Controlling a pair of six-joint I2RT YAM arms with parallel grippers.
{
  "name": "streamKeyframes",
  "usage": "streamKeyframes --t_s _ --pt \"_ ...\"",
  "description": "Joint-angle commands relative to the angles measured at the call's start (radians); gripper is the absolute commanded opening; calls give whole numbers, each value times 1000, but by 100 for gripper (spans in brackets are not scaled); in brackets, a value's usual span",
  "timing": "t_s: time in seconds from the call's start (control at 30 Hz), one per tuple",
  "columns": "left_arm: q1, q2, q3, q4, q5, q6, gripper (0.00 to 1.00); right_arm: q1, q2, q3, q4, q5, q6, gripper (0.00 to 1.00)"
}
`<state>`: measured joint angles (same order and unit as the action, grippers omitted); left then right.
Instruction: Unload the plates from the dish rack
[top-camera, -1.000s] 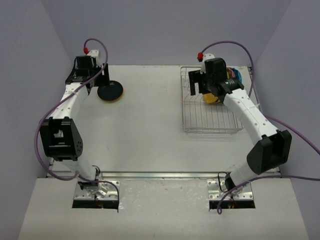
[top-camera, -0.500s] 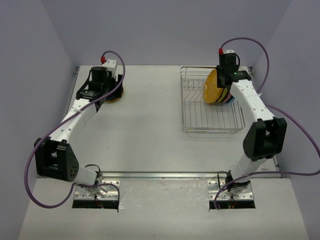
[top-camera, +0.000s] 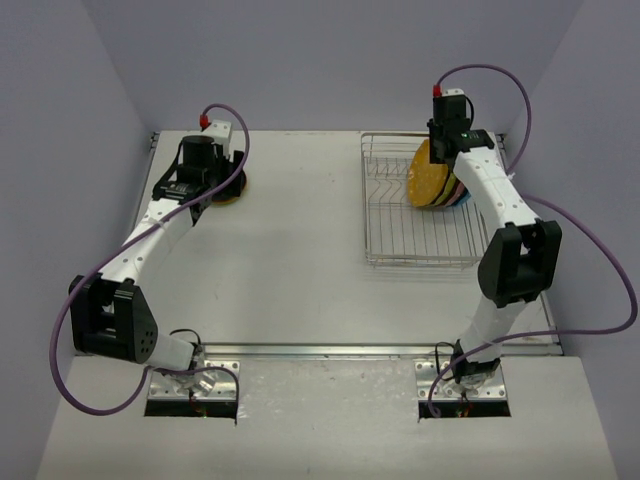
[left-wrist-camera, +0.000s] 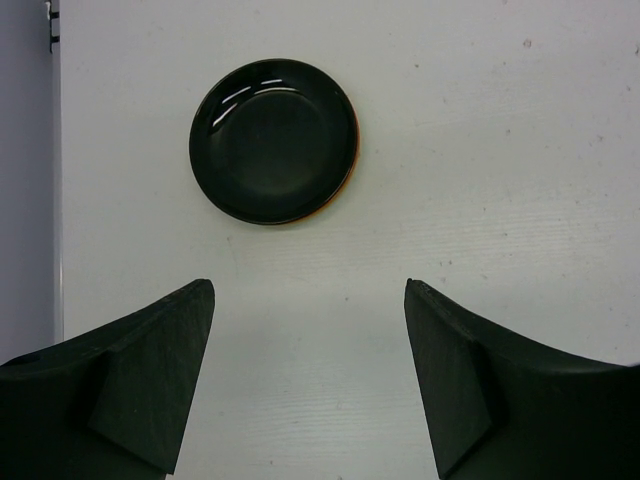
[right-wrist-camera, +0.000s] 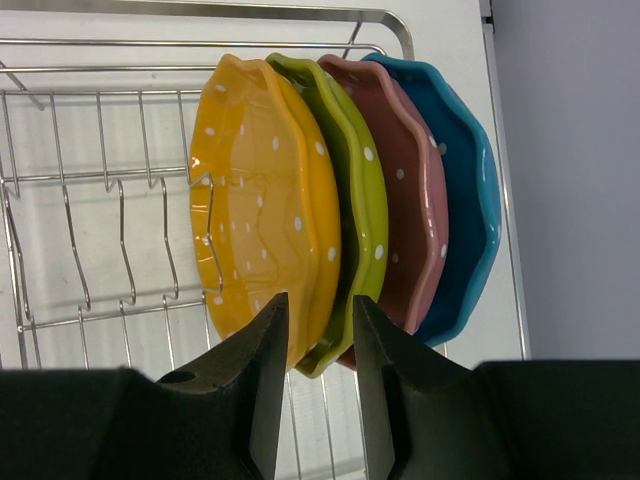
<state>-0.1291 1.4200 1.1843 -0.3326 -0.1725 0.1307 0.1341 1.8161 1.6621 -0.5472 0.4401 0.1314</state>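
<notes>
Your right pincer (right-wrist-camera: 318, 305) masks the lower rims of the yellow plate (right-wrist-camera: 260, 200) and lime green plate (right-wrist-camera: 355, 200), so any contact goes unseen. From above, your left arm (top-camera: 150, 235) covers most of the black plate (top-camera: 234, 190). The dish rack (right-wrist-camera: 250, 10) runs off-frame left.

Dish rack (top-camera: 400, 235): thin silver metal wire, shiny. Yellow plate (right-wrist-camera: 255, 210), lime green plate (right-wrist-camera: 350, 190), pink plate (right-wrist-camera: 405, 200), teal plate (right-wrist-camera: 470, 200): smooth, plastic-looking, soft sheen, white dots. Black plate (left-wrist-camera: 272, 140) near tabletop (left-wrist-camera: 500, 150) far-left corner: high gloss, white glare streaks. Orange plate (left-wrist-camera: 345, 185) rim under it: smooth. Tabletop: matt white, faint specks. Left end effector (left-wrist-camera: 308, 290), right end effector (right-wrist-camera: 318, 305): matt black, plastic-looking, slightly grainy.
</notes>
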Motion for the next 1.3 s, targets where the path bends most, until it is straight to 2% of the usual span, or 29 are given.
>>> streamKeyframes --t_s 0.0,0.33,0.53,0.77,0.93,1.1,1.27 --pt "4 -12 -3 47 -4 0 75 1 51 68 16 0 13 35" --pt "3 -15 -11 50 -7 4 75 -1 123 127 13 12 -12 46" --pt "3 -13 -11 50 8 3 75 -13 138 109 -15 -29 16 64" --pt "3 -7 16 39 12 4 75 -26 187 103 -42 -32 50 66" --pt "3 -2 19 40 10 4 75 -26 221 115 -59 -40 69 79" --pt "3 8 11 41 16 -3 75 -25 256 148 -101 -113 100 77" --pt "3 10 5 46 13 0 75 -27 241 132 -107 -216 138 64"
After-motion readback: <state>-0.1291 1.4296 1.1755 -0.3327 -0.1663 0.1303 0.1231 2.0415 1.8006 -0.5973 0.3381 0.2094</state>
